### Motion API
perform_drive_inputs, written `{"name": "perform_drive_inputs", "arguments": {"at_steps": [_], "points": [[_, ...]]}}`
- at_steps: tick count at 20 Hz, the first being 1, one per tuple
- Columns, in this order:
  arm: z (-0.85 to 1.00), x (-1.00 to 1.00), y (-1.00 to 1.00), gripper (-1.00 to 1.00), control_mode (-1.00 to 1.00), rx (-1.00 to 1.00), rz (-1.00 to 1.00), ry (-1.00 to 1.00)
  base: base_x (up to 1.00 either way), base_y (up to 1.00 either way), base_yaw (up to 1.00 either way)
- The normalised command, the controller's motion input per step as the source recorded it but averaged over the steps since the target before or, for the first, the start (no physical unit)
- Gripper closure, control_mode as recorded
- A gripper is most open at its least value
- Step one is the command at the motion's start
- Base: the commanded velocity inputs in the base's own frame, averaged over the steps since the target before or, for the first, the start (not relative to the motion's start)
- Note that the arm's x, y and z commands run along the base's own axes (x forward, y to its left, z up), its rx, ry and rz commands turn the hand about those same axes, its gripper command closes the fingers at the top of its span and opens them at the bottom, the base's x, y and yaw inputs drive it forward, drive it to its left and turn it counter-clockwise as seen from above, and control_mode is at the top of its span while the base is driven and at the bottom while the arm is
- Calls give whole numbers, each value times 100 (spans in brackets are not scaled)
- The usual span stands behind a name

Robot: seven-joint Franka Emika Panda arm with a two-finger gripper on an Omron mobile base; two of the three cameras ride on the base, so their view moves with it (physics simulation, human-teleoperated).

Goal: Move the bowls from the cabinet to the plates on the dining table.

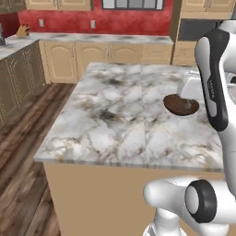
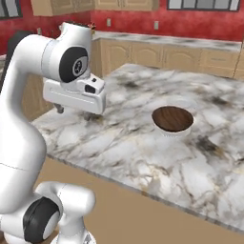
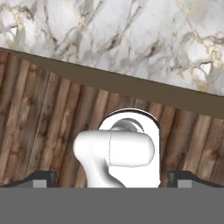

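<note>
Wooden floor (image 1: 23, 152) lying beneath marble table (image 1: 120, 124) bearing dark bowl (image 2: 172, 119); released tool (image 2: 71, 110) hovering far from red wall (image 2: 133, 21).

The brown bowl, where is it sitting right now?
The brown bowl sits on a white plate on the marble dining table, right of the gripper in the right base view.

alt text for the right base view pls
A dark brown wooden bowl sits on a white plate on the marble dining table. The white arm reaches over the table's near-left corner, its claw clear of the bowl.
</note>
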Motion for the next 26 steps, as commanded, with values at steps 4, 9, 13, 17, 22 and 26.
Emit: {"name": "perform_drive_inputs", "arguments": {"at_steps": [4, 9, 13, 17, 22, 26], "points": [[0, 0, 0, -100, 100, 0, 0, 0, -46, 29, 52], [0, 0, 0, -100, 100, 0, 0, 0, -37, 27, 63], [0, 0, 0, -100, 100, 0, 0, 0, -53, 45, 64], [0, 0, 0, -100, 100, 0, 0, 0, -74, 82, 66], [0, 0, 0, -100, 100, 0, 0, 0, -71, 71, 63], [0, 0, 0, -100, 100, 0, 0, 0, -37, 58, 63]]}}
